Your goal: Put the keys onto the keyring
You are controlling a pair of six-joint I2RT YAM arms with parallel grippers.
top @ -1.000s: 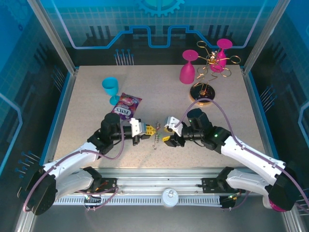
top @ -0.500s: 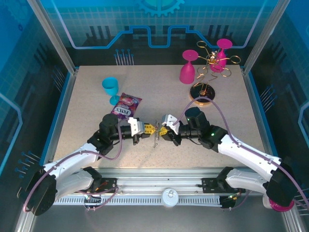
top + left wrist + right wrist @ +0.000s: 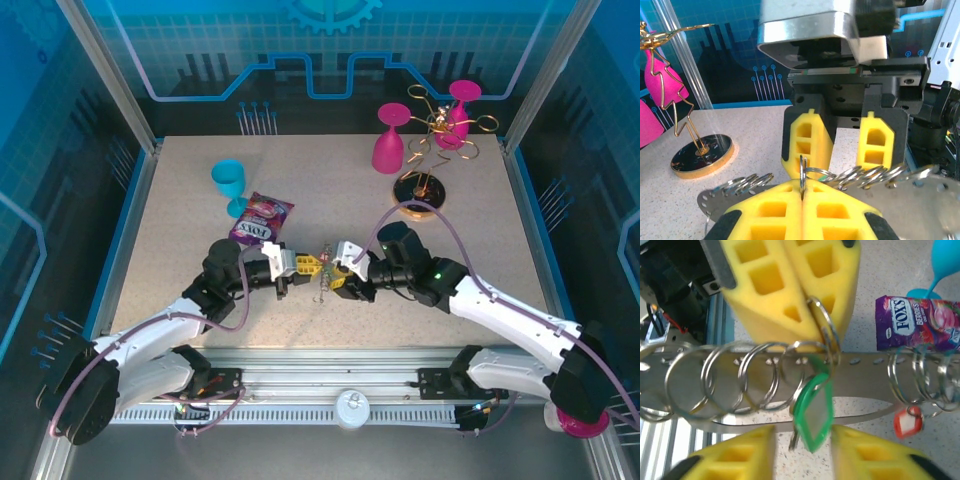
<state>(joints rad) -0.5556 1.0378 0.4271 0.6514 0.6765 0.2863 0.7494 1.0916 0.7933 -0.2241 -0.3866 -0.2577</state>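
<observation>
While left hand [image 3: 802, 194] pinches a ring [image 3: 823, 326] at the keyring [image 3: 867, 362], green-tagged key [image 3: 812, 415] within spread right hand [image 3: 803, 441]

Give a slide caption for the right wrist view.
Left hand pinches a split ring at the keyring; green-tagged key hangs inside the open right hand.

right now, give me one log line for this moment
left gripper: shut on split ring | right gripper: open, fingers either side of green-tag key | red-tag key: hanging from keyring
</observation>
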